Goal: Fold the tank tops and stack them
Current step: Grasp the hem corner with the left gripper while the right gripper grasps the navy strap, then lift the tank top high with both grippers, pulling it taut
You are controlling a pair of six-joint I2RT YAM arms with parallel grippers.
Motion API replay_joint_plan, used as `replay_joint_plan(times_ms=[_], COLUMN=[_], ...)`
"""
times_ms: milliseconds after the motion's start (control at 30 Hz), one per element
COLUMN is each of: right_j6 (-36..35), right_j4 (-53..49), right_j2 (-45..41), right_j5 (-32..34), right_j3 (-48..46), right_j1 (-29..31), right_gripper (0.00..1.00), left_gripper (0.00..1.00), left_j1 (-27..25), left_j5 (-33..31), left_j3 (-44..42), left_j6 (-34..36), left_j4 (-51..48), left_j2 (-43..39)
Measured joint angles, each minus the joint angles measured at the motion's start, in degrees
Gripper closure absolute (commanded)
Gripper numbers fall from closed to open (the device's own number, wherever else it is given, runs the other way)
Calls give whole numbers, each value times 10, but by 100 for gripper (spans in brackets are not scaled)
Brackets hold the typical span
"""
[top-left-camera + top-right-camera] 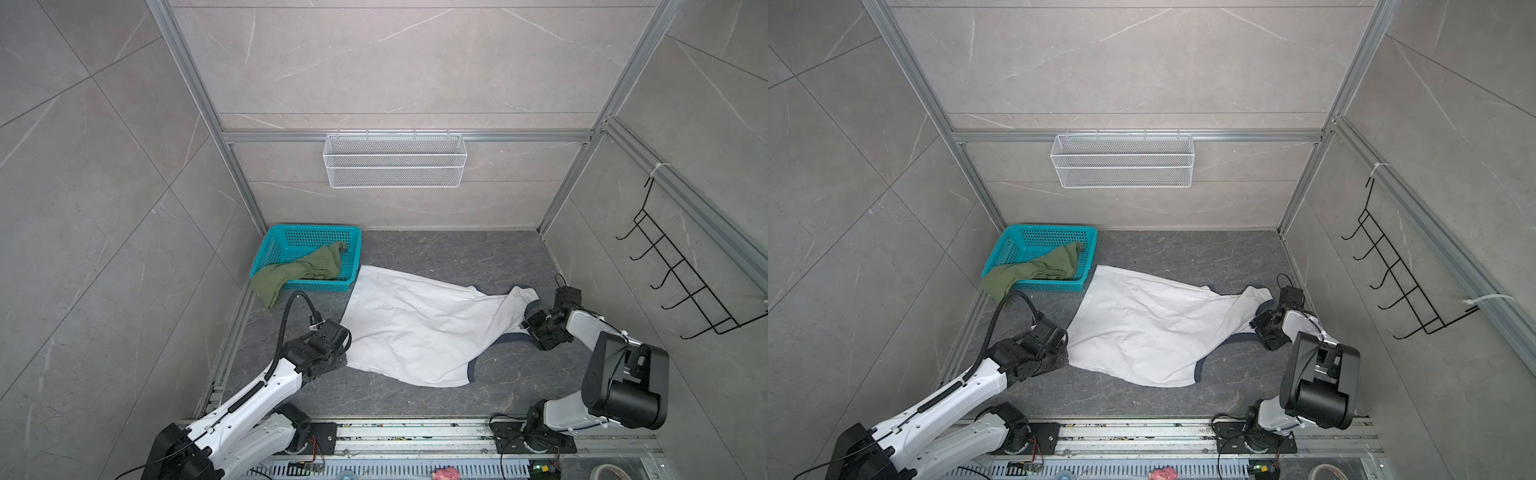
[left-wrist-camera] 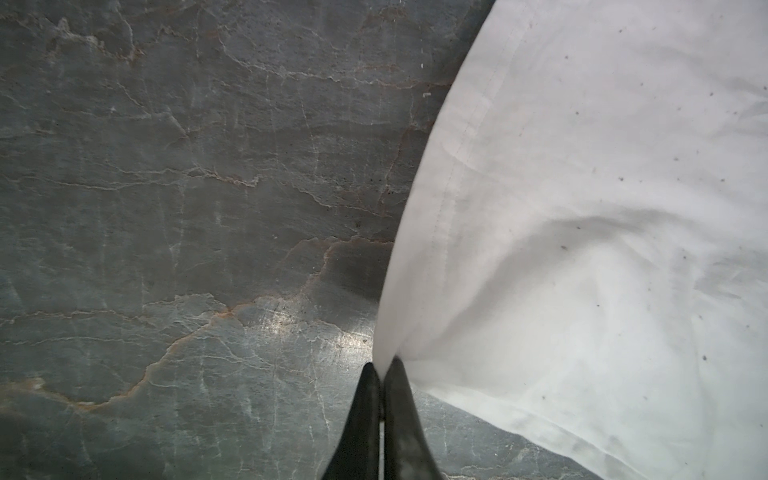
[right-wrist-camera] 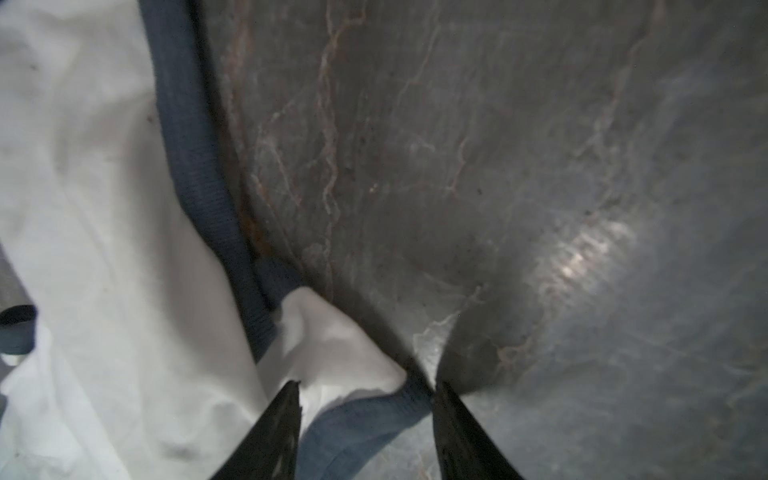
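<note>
The white tank top [image 1: 415, 324] [image 1: 1142, 328] lies spread and wrinkled on the dark table, hem to the left, navy-trimmed straps to the right. My left gripper [image 1: 347, 336] [image 1: 1066, 334] [image 2: 382, 368] is shut on the hem edge of the white cloth [image 2: 602, 208]. My right gripper [image 1: 527, 326] [image 1: 1254, 322] [image 3: 366, 385] is open. A navy-edged strap [image 3: 357, 411] lies loose between its fingers. The olive green tank top [image 1: 299, 268] [image 1: 1038, 268] sits crumpled in the teal basket [image 1: 316, 228] [image 1: 1054, 227], one end hanging over the front left rim.
The teal basket stands in the back left corner, close to the white top's hem corner. A white wire basket [image 1: 395, 160] hangs on the back wall. A black hook rack [image 1: 681, 282] is on the right wall. A metal rail [image 1: 415, 432] runs along the front.
</note>
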Motion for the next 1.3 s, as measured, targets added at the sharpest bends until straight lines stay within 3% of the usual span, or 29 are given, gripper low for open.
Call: replay_joint_plan(times_ms=[133,267,433,533,733,867,1033,1300], right_j6=[5,8,10,10,11,11,9,2], right_j4=[0,3,6,1,-39,-92,-188,-325], right_j2=[-8,-8,-4,-7,-85,-148,-235,-305], right_j5=[10,10,7,8,13,21,39,78], right_j3=[-7,-9,-11,-12,-12,11,109,409], right_j1=[0,0,0,0,0,0,-6,-22], right_gripper=[44,51,79,90,100,100,100,100], left_gripper=[100,100,100,100,100,100,100,100], left_j1=[0,0,0,0,0,0,0,2], left_j5=[0,0,2,10,15,15,10,-27], left_j3=[0,0,0,1,33,71,171,477], left_j6=[0,0,0,-1,-1,1,23,92], left_j4=[-2,-2,-2,-2,-6,-17,-68,-153], left_j2=[0,0,0,-1,-1,-3,-15,-12])
